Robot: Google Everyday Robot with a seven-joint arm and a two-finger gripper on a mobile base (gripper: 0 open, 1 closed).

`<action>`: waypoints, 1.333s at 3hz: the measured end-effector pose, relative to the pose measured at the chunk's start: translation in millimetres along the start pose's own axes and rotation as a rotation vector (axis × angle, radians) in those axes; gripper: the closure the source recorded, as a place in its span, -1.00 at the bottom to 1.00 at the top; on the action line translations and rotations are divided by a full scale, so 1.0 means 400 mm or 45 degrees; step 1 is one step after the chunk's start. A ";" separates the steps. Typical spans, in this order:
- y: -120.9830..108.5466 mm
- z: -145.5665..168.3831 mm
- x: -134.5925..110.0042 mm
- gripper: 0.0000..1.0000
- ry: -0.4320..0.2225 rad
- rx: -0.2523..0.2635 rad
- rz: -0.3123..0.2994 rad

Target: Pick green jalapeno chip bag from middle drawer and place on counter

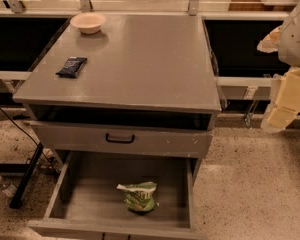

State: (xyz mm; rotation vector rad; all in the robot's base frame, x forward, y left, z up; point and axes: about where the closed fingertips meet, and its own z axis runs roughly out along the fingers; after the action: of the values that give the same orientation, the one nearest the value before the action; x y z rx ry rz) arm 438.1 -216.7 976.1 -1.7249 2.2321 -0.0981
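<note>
We held our arm [296, 34] at the far right edge, angled downward, with the pale gripper [281, 115] hanging at its lower end.

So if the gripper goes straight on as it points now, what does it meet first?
Probably the speckled floor; the gripper hangs beside the counter, pointing downward. Depth is unclear.

Grey-white rounded arm [297, 34]; cream blocky hand [286, 101] at right edge.

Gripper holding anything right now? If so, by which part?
Nothing held: gripper at right edge, beside the counter; green jalapeno chip bag lies in the middle drawer.
</note>
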 end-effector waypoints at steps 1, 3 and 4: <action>0.000 0.000 0.000 -1.00 0.000 0.000 0.000; 0.062 0.082 0.009 -1.00 -0.034 -0.071 0.016; 0.099 0.129 0.030 -1.00 -0.061 -0.114 0.026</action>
State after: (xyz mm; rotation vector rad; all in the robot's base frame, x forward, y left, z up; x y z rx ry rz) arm 413.7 -210.3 915.0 -1.7305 2.2503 0.0477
